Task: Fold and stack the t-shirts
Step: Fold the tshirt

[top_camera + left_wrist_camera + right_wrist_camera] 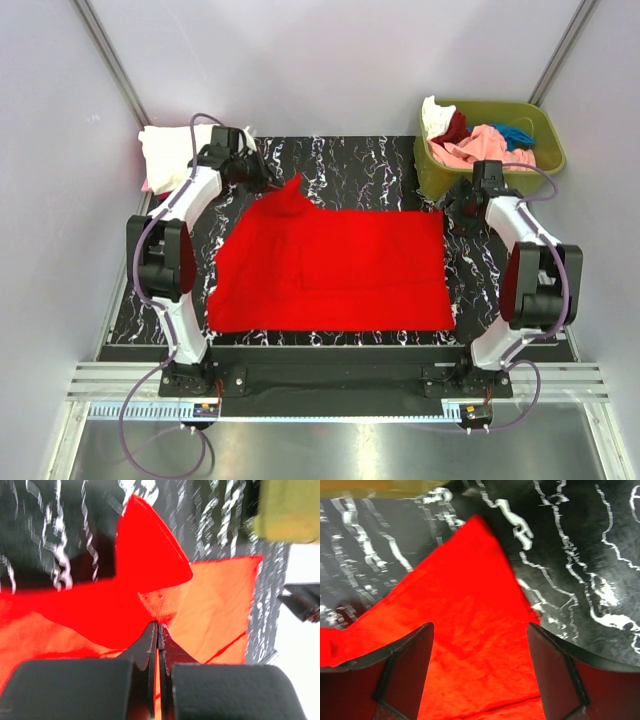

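A bright red t-shirt (330, 270) lies spread flat on the black marbled mat (370, 165). Its far left corner is pulled up into a peak. My left gripper (268, 186) is at that peak; in the left wrist view it (158, 626) is shut on the red t-shirt (150, 555) near a stitched hem. My right gripper (455, 205) hovers over the shirt's far right corner. In the right wrist view it (480, 630) is open, its fingers either side of the red corner (470, 580). Cream-white (437, 115), dark red (457, 127), pink (485, 148) and teal (515, 133) t-shirts lie in the bin.
The olive-green bin (430, 170) stands at the far right, just behind my right gripper, and shows in the left wrist view (287, 510). A folded cream-white shirt (165, 150) lies at the far left, behind the left arm. Side walls close in the table.
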`<state>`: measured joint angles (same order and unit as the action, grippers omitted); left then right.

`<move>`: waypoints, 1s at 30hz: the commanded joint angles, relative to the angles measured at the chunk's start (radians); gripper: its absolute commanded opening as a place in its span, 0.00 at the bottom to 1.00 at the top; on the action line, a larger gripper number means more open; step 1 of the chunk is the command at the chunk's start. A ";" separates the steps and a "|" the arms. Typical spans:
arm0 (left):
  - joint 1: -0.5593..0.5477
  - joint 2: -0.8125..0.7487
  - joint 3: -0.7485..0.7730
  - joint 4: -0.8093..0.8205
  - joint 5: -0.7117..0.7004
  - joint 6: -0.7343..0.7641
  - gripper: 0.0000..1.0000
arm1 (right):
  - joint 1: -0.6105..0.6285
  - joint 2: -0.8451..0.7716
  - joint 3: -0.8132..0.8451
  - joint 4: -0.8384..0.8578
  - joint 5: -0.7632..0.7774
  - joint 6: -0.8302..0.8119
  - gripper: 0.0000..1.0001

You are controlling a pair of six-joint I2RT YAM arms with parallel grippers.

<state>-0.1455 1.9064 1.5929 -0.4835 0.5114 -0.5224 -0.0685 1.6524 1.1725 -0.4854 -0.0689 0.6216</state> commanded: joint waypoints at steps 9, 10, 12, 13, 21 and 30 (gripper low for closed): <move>-0.003 -0.084 -0.094 0.010 0.035 0.032 0.00 | -0.016 0.243 0.182 0.002 0.023 -0.045 0.78; -0.003 -0.087 -0.096 0.010 0.038 0.033 0.00 | -0.016 0.259 0.188 0.007 0.029 -0.046 0.78; -0.003 -0.099 -0.100 0.011 0.039 0.038 0.00 | -0.016 0.300 0.210 0.008 0.040 -0.051 0.77; -0.003 -0.102 -0.102 0.013 0.039 0.039 0.00 | -0.016 0.326 0.216 0.011 0.043 -0.051 0.77; -0.003 -0.121 -0.114 0.034 0.049 0.027 0.00 | -0.013 0.403 0.225 0.066 -0.015 -0.039 0.63; -0.003 -0.132 -0.163 0.056 0.055 0.021 0.00 | 0.009 0.448 0.240 0.025 -0.023 -0.042 0.62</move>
<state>-0.1467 1.8332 1.4490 -0.4683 0.5282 -0.5026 -0.0750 1.9774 1.4025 -0.4538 0.0086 0.6449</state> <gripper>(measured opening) 0.009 0.606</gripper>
